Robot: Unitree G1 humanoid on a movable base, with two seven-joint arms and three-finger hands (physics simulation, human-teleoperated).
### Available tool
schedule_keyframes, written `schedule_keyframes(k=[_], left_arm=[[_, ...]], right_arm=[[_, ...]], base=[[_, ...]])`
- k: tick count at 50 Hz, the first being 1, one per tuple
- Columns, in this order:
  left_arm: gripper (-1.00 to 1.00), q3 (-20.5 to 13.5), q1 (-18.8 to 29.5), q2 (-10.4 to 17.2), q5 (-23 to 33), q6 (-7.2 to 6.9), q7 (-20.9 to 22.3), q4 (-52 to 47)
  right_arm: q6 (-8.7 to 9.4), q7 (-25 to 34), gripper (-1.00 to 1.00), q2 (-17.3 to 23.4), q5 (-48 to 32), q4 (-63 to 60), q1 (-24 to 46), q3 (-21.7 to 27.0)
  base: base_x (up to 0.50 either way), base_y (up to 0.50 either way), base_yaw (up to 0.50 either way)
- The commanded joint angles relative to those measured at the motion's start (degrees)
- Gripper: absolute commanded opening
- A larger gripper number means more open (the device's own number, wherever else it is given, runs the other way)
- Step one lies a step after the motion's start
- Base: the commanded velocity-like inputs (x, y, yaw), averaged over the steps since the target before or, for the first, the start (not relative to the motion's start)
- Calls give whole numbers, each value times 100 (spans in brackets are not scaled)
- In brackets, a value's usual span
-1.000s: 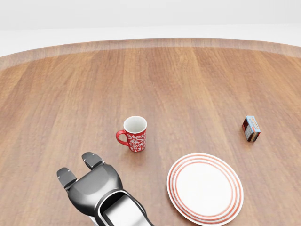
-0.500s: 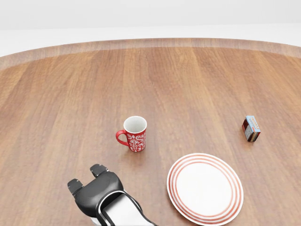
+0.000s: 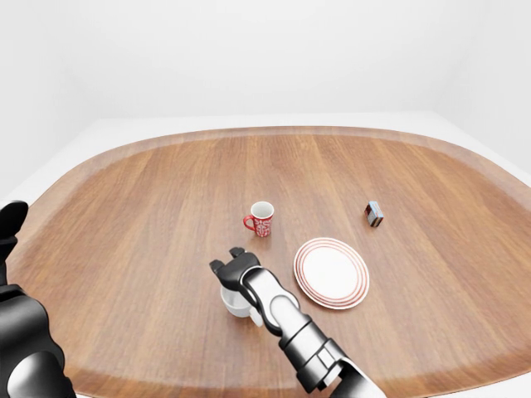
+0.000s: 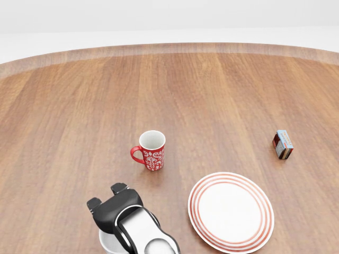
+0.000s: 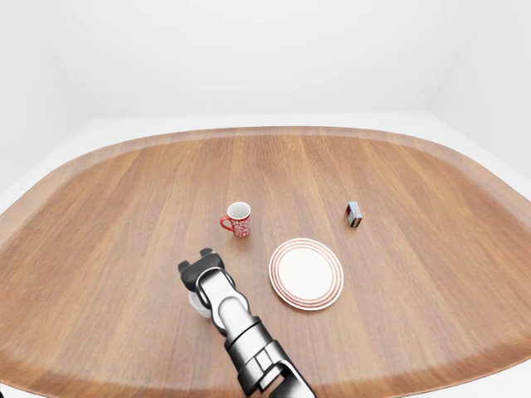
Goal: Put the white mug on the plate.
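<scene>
Left-eye view: our right hand (image 3: 236, 272) over white mug (image 3: 233, 303), fingers (image 3: 220, 266) not visibly closed (grip unclear). Risk: tipping mug w/ off-centre grasp, missing plate (image 3: 332, 272).

Bare tabletop (image 4: 222, 95) lies between the white mug (image 3: 235, 303) under the robot hand (image 3: 235, 267) and the plate (image 4: 231, 210) at its 3 o'clock; the red mug (image 4: 152, 150) stands at 12 o'clock, near; the small box (image 4: 283, 144) sits well apart at 2 o'clock.
</scene>
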State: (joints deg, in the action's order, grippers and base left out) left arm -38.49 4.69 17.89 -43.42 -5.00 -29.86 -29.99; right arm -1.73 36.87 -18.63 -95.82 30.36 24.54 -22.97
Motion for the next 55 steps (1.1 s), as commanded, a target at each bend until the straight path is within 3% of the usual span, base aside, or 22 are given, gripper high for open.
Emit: schedule_keyframes(k=[1, 24, 36, 55], left_arm=[[100, 0, 2, 1, -13, 0, -12, -16], [100, 38, -17, -38, 21, 0, 37, 35], [100, 40, -15, -41, 26, 0, 39, 40], [100, 47, -22, -53, 32, 0, 32, 22]], right_arm=[[97, -117, 100, -56, 38, 332, 197, 79], [218, -708, 100, -137, 122, 1239, 308, 108], [351, -1376, 100, -76, 408, 2445, 901, 394], [411, -1685, 100, -137, 468, 2845, 831, 303]], base=[[0, 0, 0], [0, 0, 0], [0, 0, 0], [0, 0, 0]])
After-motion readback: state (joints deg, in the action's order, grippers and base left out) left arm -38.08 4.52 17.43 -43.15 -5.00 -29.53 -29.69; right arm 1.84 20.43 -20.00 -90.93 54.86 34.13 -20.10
